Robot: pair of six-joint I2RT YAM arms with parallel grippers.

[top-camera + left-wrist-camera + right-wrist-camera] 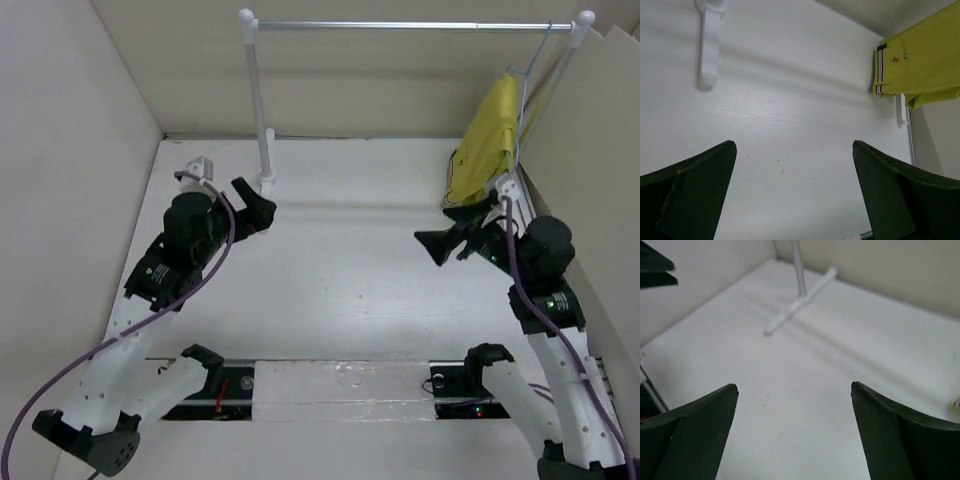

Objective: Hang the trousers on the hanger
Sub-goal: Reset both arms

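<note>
The mustard-yellow trousers (490,140) hang folded over the thin pale hanger (533,60), whose hook sits on the metal bar at the back right. Their lower end reaches down close to the table. The left wrist view shows the trousers (925,55) at upper right, with the striped waistband edge on the left side. My left gripper (258,205) (793,143) is open over the left of the table, far from the trousers, with nothing between its fingers. My right gripper (440,243) (793,385) is open and empty, just in front of and below the hanging trousers, pointing left.
A rail with white posts (258,100) and a metal bar (410,25) spans the back of the table. Its left foot (707,45) (800,302) lies on the table near my left gripper. Walls close in the left, back and right sides.
</note>
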